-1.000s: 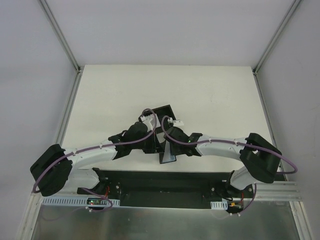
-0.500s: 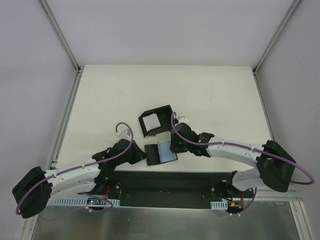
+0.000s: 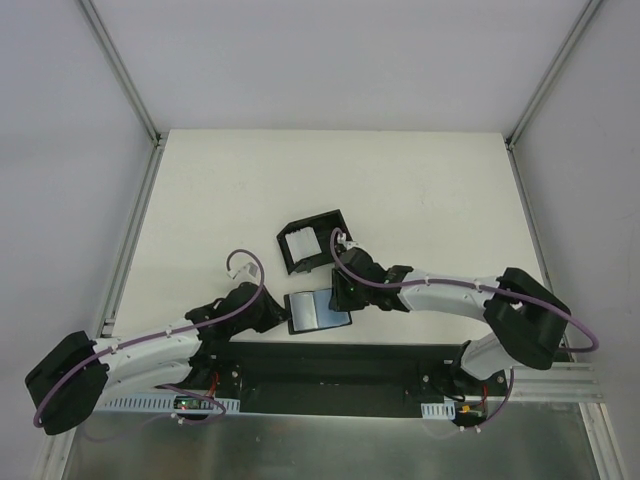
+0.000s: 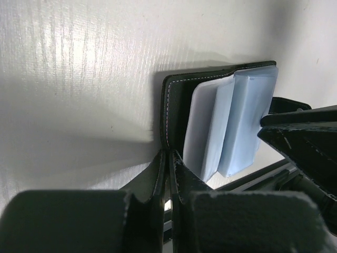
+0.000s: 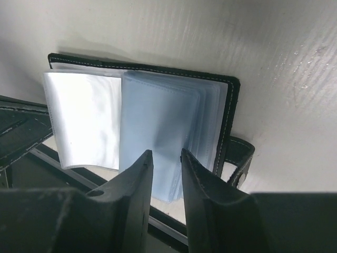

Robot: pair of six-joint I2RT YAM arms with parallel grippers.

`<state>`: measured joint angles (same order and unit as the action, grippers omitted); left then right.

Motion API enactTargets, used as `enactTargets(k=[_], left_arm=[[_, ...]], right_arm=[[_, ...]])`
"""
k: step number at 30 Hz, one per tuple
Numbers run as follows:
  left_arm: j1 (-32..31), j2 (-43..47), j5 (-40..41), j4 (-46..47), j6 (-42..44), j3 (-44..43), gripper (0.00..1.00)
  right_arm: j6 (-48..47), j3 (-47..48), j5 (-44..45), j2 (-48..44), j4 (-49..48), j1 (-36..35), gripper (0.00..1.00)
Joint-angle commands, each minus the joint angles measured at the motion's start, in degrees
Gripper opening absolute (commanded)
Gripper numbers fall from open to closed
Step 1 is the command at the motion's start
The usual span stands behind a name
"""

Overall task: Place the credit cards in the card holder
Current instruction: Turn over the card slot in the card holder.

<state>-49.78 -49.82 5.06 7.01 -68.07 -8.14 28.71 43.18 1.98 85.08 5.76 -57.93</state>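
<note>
The card holder (image 3: 320,310) lies open on the table near the front edge, its bluish-grey sleeves (image 4: 231,126) facing up. My left gripper (image 3: 283,313) is shut on the edge of its left black cover (image 4: 176,105), pinched between the fingertips (image 4: 169,158). My right gripper (image 3: 340,292) hovers over the right half, its fingers a narrow gap apart (image 5: 166,154) above the blue sleeves (image 5: 158,121) with nothing between them. The snap tab (image 5: 239,158) sticks out at the right. The credit cards (image 3: 298,245) sit as a white stack in the black box.
The black open-topped box (image 3: 325,218) stands just behind the card holder, close to the right arm's wrist. The black mounting rail (image 3: 330,365) runs along the front edge right below the card holder. White table lies to both sides and behind.
The card holder, half open on the table with its left cover raised between the grippers a second ago, now lies open and flat. The left arm has swung back and low to the left. The right gripper has shifted slightly over it.
</note>
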Motion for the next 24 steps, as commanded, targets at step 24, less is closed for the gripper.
enactTargets(k=[24], left_arm=[[1.3, -8.4, -0.2, 3.4, -3.6, 1.0, 0.00]], right_arm=[[-0.6, 10.2, -26.1, 9.0, -18.5, 0.2, 0.37]])
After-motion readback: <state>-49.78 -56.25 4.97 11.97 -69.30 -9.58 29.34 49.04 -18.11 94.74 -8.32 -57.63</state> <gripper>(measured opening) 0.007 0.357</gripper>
